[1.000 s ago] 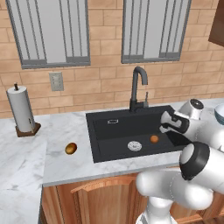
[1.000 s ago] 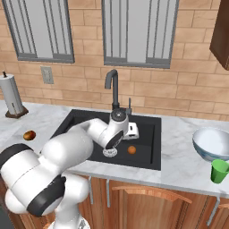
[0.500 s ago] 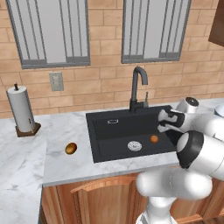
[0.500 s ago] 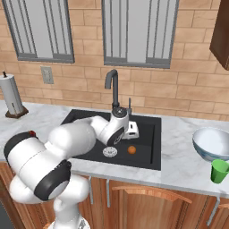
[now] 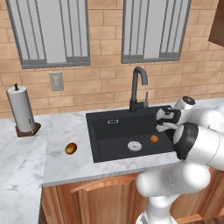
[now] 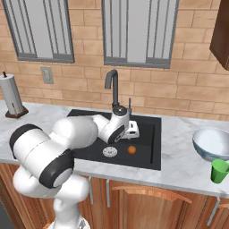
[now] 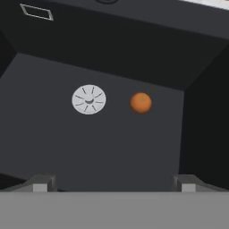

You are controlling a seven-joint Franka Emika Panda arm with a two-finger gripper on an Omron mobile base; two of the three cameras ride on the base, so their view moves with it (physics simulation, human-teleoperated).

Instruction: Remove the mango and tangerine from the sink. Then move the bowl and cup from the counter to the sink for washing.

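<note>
We see our gripper [image 7: 112, 183] with jaws spread wide and empty, poised over the sink [image 5: 109, 131]. The tangerine [image 7: 141, 102] lies on the basin floor at three o'clock from the drain [image 7: 89, 99]. The mango [image 5: 71, 148] rests on the counter [image 5: 57, 166], at nine o'clock from the sink.

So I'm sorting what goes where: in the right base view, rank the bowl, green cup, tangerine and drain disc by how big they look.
Largest to smallest:
1. bowl
2. green cup
3. drain disc
4. tangerine
The cup sits nearer the camera, so its lead over the disc is unsure.
</note>
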